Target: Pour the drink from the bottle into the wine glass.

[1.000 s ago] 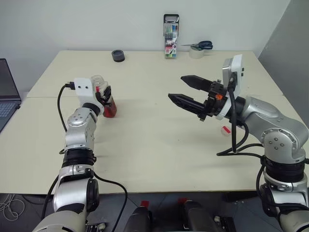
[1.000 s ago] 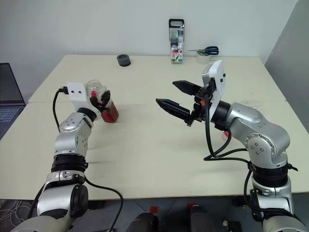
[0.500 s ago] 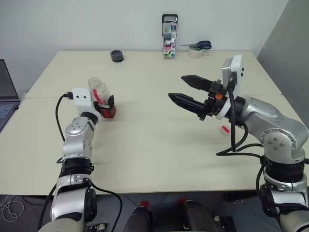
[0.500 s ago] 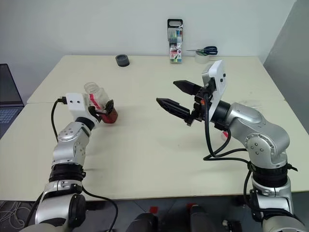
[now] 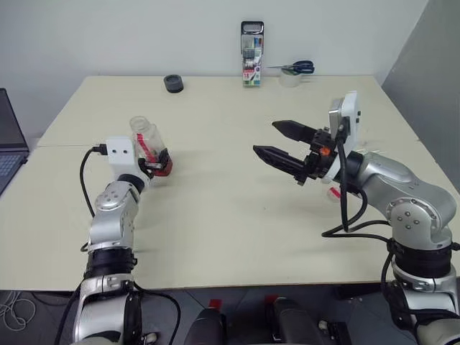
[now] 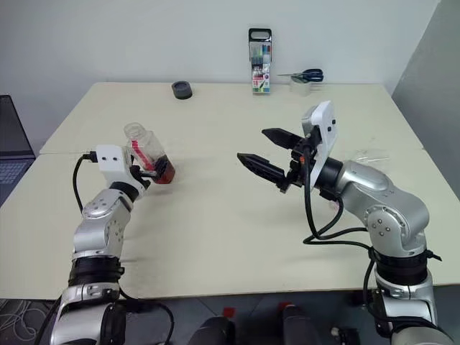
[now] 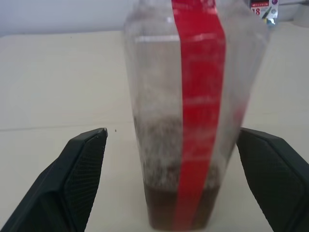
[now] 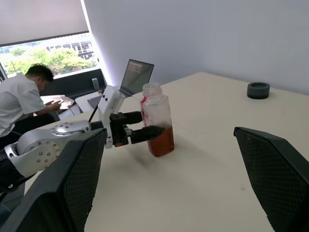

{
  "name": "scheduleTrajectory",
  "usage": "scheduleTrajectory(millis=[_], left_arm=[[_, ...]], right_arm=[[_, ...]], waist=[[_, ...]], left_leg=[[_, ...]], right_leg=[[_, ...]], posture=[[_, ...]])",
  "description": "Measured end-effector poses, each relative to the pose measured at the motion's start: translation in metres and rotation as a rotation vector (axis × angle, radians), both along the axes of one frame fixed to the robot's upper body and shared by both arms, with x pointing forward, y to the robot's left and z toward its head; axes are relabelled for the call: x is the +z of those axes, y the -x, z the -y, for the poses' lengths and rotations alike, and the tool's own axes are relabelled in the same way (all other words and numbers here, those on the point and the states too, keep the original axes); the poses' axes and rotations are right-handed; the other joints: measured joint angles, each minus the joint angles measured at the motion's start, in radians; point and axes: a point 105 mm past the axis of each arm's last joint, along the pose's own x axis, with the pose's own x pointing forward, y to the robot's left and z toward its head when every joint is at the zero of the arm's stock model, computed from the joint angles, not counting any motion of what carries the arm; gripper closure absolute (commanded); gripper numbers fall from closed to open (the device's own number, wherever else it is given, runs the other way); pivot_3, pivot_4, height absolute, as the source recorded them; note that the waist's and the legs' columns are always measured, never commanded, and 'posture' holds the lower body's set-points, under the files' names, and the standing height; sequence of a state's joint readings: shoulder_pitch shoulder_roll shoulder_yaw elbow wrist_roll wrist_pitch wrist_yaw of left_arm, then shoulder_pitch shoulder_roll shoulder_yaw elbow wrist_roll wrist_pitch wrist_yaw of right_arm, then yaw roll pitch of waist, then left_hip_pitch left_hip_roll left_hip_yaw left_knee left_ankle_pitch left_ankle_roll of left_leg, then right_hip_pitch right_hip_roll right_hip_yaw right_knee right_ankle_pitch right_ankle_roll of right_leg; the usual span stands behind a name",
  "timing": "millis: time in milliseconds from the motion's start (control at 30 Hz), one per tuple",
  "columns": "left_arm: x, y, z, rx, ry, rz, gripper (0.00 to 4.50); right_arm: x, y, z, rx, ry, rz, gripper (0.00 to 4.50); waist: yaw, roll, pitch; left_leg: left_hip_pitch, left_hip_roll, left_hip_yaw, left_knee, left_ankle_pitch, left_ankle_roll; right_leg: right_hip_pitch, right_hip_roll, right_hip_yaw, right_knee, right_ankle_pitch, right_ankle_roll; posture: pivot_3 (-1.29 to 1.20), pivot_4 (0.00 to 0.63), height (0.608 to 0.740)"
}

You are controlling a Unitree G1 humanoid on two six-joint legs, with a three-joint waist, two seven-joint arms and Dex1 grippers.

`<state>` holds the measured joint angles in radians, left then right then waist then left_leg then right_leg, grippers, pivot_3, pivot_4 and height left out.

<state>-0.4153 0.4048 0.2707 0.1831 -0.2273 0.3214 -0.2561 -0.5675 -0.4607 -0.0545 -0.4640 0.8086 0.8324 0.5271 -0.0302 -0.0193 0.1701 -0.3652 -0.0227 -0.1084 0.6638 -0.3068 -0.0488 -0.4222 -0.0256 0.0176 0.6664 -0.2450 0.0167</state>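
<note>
On the cream table [image 5: 230, 208] in the left eye view, the bottle [image 5: 149, 149] stands upright near the robot's left edge, uncapped, with the drink [image 5: 162, 168] low in its base. The left gripper [image 5: 155, 164] sits at the bottle's foot, its fingers spread wide to either side and not pressing it. The right gripper [image 5: 282, 141] hangs above the middle of the table, jaws parted and holding nothing. Along the far edge by the white wall stand a marker pack [image 5: 252, 64], a black ring [image 5: 173, 83], and scissors [image 5: 293, 68] on a tape roll [image 5: 291, 79]; a laptop [image 5: 10, 137] shows at the left border.

In the left wrist view the bottle's red label strip [image 7: 198, 111] runs down its clear side — dark liquid only at the bottom — with a black finger on each side, apart from it.

In the right wrist view the room opens out: a window [image 8: 46, 53] with trees beyond, and a person [image 8: 21, 99] seated at a desk — well behind the bottle.
</note>
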Motion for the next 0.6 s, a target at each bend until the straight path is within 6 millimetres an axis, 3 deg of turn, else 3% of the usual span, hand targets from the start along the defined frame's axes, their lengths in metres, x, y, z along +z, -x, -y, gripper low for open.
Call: scheduleTrajectory(millis=[133, 233, 300, 400, 500, 600], left_arm=[[-0.027, 0.035, 0.008, -0.08, 0.007, -0.128, 0.06], [-0.025, 0.05, 0.009, -0.133, -0.03, -0.173, 0.06], [-0.011, 0.057, 0.014, -0.192, -0.095, -0.17, 0.06], [0.024, 0.065, 0.042, -0.367, -0.122, -0.113, 0.06], [0.061, 0.068, 0.078, -0.566, -0.08, -0.037, 0.06], [0.081, 0.073, 0.103, -0.727, -0.073, -0.018, 0.06]], right_arm=[[-0.022, 0.004, 0.007, -0.054, 0.017, -0.05, 0.0], [-0.037, 0.003, 0.016, -0.128, 0.034, -0.086, 0.0], [-0.046, 0.001, 0.023, -0.195, 0.05, -0.106, 0.0], [-0.067, -0.009, 0.048, -0.381, 0.078, -0.173, 0.0], [-0.072, -0.028, 0.074, -0.583, -0.036, -0.258, 0.0], [-0.07, -0.048, 0.097, -0.744, -0.169, -0.331, 0.0]], waist=[[0.001, 0.0, 0.0], [0.002, 0.0, 0.0], [0.004, 0.0, 0.0], [0.009, -0.001, 0.0], [0.006, -0.001, 0.0], [-0.004, 0.0, 0.0]], left_leg=[[0.0, 0.0, 0.0, 0.0, 0.0, 0.0], [0.0, 0.0, -0.001, 0.0, 0.0, 0.0], [0.001, 0.0, -0.001, 0.0, -0.002, 0.004], [0.001, -0.001, 0.0, 0.001, -0.002, 0.003], [0.001, 0.0, 0.002, 0.001, 0.0, 0.0], [0.003, 0.0, 0.005, 0.0, 0.0, 0.0]], right_leg=[[0.0, 0.0, 0.0, 0.0, 0.0, 0.0], [0.001, 0.0, -0.001, 0.0, 0.0, 0.0], [0.002, 0.001, -0.001, 0.0, 0.0, 0.0], [0.003, 0.001, -0.001, -0.001, 0.0, 0.0], [0.003, 0.003, -0.001, 0.0, 0.0, 0.0], [0.002, 0.005, 0.001, 0.001, 0.0, 0.0]], posture=[[0.0, 0.15, 0.74], [0.0, 0.15, 0.74], [0.0, 0.15, 0.74], [0.0, 0.15, 0.74], [0.0, 0.15, 0.74], [0.0, 0.15, 0.74]])
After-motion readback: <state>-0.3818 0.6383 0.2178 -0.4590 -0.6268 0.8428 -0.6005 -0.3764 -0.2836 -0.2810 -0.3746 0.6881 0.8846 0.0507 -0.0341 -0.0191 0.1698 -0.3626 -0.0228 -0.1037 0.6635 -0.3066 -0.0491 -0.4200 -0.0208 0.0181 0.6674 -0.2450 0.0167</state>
